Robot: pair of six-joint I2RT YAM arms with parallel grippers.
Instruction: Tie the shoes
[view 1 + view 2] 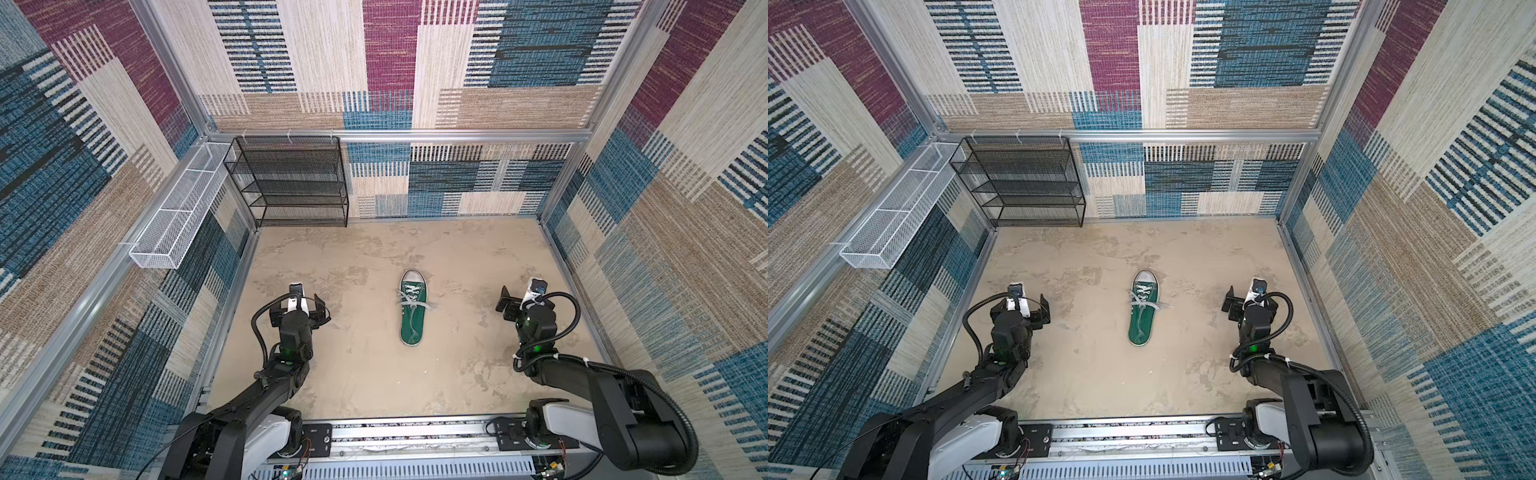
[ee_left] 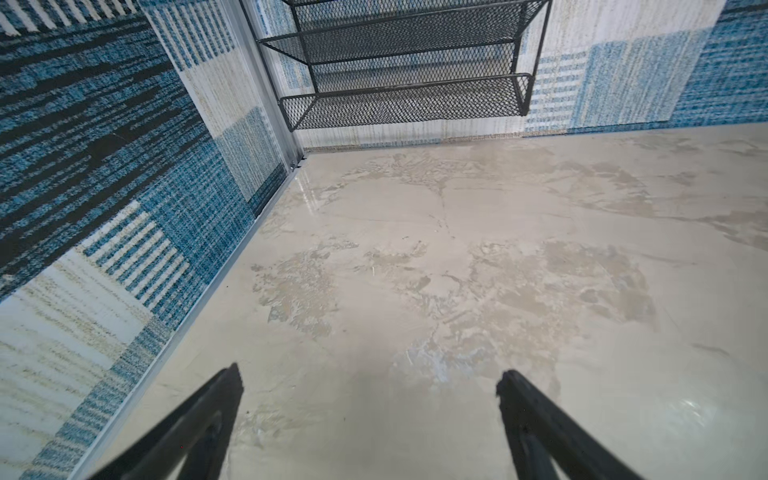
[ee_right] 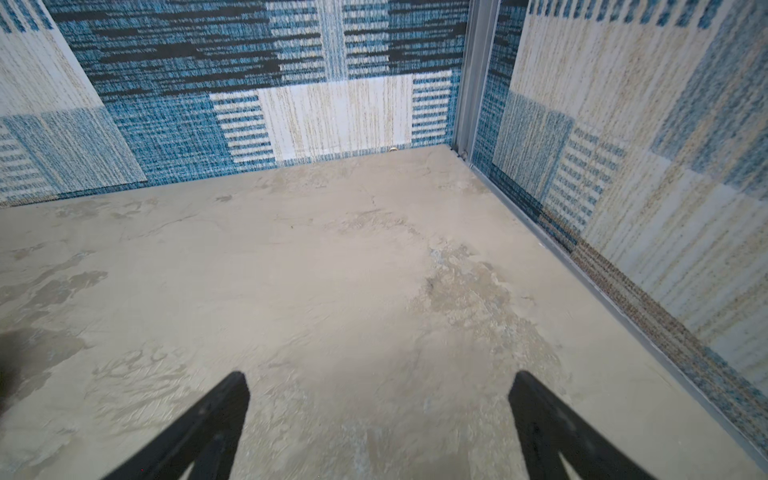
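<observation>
- You have one dark green canvas low-top sneaker (image 1: 411,316) lying flat on the mottled beige tabletop (image 1: 365,374), near the middle in both top views.
- Its white rubber toe cap (image 1: 413,275) points at the back wall, and its heel faces the robot's base rail.
- A thin white sole edge runs around the green upper, and the shoe's opening faces up.
- The long whitish flat laces (image 1: 409,296) cross through the eyelets just behind the toe cap.
- Lower down they go slack: one end strays off the shoe's right side onto the tabletop, and another strand trails down the insole towards the heel.
- From this height you cannot tell whether the tangle at mid-shoe is a knot or only crossed strands.
- Your left gripper (image 1: 322,311) hangs over the tabletop well to the left of the sneaker. Its jaws are spread wide with nothing between them, as the left wrist view (image 2: 370,376) shows.
- Your right gripper (image 1: 503,300) hangs well to the right of the sneaker. Its jaws are also wide apart with nothing between them, and only bare tabletop shows below in the right wrist view (image 3: 379,376).
- Neither gripper touches the sneaker or its laces.
- A black wire-mesh shelf rack (image 1: 291,183) stands against the back wall at the left corner.
</observation>
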